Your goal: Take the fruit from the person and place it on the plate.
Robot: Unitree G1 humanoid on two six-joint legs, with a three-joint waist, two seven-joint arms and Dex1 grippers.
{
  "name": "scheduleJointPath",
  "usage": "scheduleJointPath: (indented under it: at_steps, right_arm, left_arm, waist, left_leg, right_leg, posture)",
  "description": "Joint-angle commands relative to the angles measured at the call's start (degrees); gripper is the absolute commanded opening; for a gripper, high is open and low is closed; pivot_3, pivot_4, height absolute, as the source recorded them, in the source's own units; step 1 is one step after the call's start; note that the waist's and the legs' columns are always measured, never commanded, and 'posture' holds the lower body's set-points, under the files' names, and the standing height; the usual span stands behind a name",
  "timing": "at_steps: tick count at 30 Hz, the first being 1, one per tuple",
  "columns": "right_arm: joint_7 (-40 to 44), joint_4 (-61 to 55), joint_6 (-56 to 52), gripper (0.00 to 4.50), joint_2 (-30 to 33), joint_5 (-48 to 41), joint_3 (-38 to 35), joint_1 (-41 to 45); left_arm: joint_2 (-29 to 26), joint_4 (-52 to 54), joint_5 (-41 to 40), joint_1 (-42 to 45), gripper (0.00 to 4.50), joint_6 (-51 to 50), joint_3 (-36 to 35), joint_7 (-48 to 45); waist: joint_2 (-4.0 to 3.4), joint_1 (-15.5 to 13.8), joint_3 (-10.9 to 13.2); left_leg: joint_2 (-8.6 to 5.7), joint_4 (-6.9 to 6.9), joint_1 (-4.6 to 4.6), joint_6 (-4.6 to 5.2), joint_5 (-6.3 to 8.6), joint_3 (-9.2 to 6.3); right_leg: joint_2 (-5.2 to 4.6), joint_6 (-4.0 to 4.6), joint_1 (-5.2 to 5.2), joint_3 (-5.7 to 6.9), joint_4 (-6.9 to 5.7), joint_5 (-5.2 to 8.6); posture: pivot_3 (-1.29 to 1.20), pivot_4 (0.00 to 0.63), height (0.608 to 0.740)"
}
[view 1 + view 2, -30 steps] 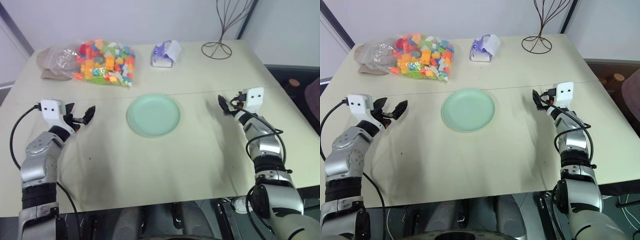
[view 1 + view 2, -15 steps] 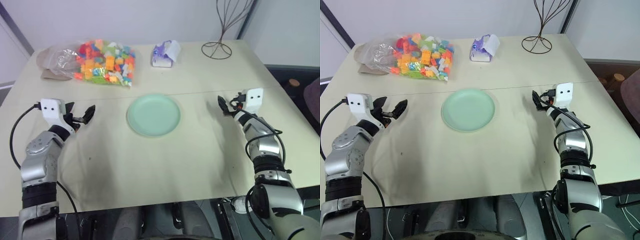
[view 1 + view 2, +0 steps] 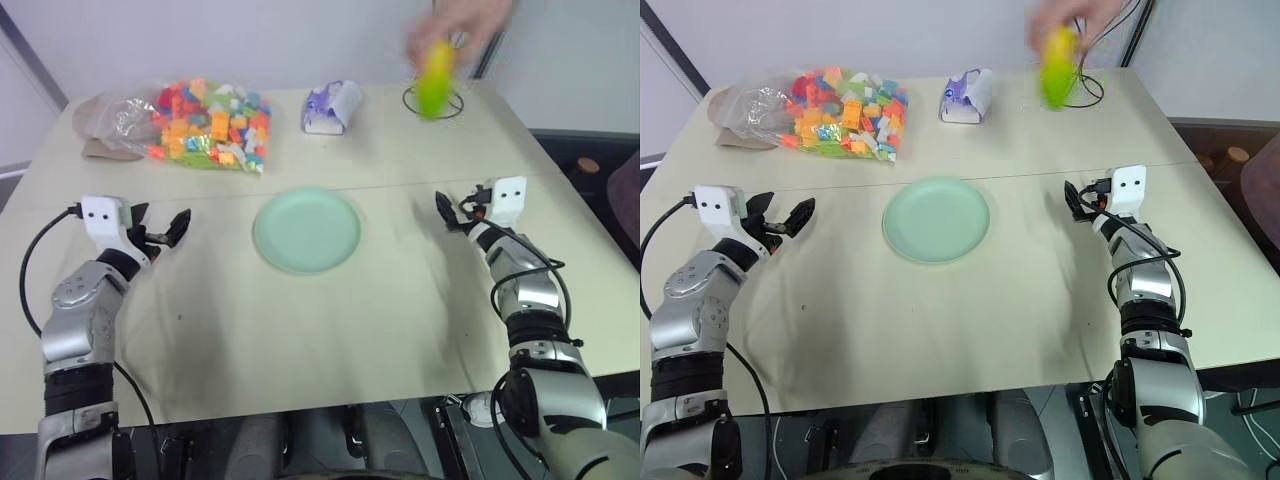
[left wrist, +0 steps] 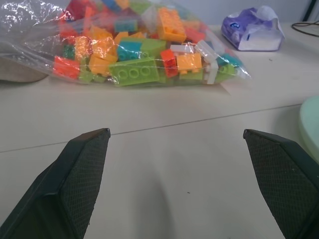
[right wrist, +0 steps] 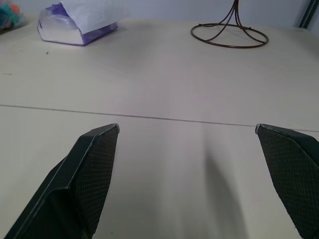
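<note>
A person's hand (image 3: 468,18) reaches in over the table's far edge, holding the fruit (image 3: 434,78), yellow above and green below and blurred by motion. The pale green plate (image 3: 307,230) lies bare at the table's middle. Left of the plate, my left gripper (image 3: 168,232) hovers open and level, pointing toward the bag of blocks; nothing lies between its fingers (image 4: 84,169). My right gripper (image 3: 452,212) stands open to the right of the plate, well nearer than the fruit, with nothing between its fingers (image 5: 92,169).
A clear bag of colourful blocks (image 3: 205,125) lies at the far left. Beside it is a purple-and-white tissue pack (image 3: 333,107). A brown wire stand (image 5: 229,36) sits at the far right, under the fruit. A seam (image 5: 149,118) crosses the beige table.
A person's hand has come in from the far side with the fruit, above the wire stand. Both grippers and the plate have kept still.
</note>
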State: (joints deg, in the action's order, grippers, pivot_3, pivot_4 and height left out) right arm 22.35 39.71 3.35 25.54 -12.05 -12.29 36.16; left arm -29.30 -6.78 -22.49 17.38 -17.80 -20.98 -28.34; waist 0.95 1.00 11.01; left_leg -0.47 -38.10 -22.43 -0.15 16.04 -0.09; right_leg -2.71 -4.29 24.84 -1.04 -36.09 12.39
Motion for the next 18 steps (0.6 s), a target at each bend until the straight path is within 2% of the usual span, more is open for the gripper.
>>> scheduleJointPath:
  at_steps: [1, 7, 12, 15, 18]
  right_arm:
    - [-0.05, -1.26, 1.14, 4.47, 0.49, -0.16, -1.01, 0.77]
    - [-0.05, -1.32, 1.11, 4.47, 0.50, -0.13, -0.99, 0.77]
    - [-0.03, -1.32, 1.13, 4.47, 0.47, -0.12, -0.96, 0.81]
    - [-0.10, -1.46, 0.99, 4.47, 0.46, -0.11, -0.93, 0.84]
    - [-0.11, -1.50, 0.86, 4.47, 0.51, -0.05, -0.87, 0.86]
  left_arm:
    - [-1.08, 0.82, 0.28, 0.50, 4.50, 1.15, -0.27, -0.20]
    - [-1.35, 0.19, 0.77, 0.38, 4.50, 1.41, -0.13, -0.39]
    - [-3.70, -0.88, 1.31, 0.25, 4.50, 1.36, 0.17, -2.78]
    - [-5.25, -0.38, -1.42, 1.74, 4.50, -0.12, -1.80, -4.30]
    - [-7.66, 4.54, -7.60, 2.58, 4.50, -5.49, -2.67, -9.14]
  waist:
    - [0.00, 0.00, 0.00]
    - [0.00, 0.00, 0.00]
    - [0.00, 0.05, 0.00]
    - [0.00, 0.04, 0.00]
    - [0.00, 0.05, 0.00]
  left_leg:
    - [0.00, 0.00, 0.00, 0.00, 0.00, 0.00]
    - [0.00, 0.00, 0.00, 0.00, 0.00, 0.00]
    - [0.00, 0.00, 0.00, 0.00, 0.00, 0.00]
    - [0.00, 0.00, 0.00, 0.00, 0.00, 0.00]
    - [0.00, 0.00, -0.01, 0.00, 0.00, -0.01]
  right_leg:
    - [0.00, 0.00, 0.00, 0.00, 0.00, 0.00]
    - [0.00, 0.00, 0.00, 0.00, 0.00, 0.00]
    - [0.01, 0.00, 0.00, 0.00, 0.00, 0.00]
    - [0.00, 0.00, 0.00, 0.00, 0.00, 0.00]
    - [0.00, 0.00, 0.00, 0.01, 0.00, 0.00]
  posture:
    - [0.00, 0.150, 0.740]
    - [0.00, 0.150, 0.740]
    - [0.00, 0.150, 0.740]
    - [0.00, 0.150, 0.740]
    - [0.00, 0.150, 0.740]
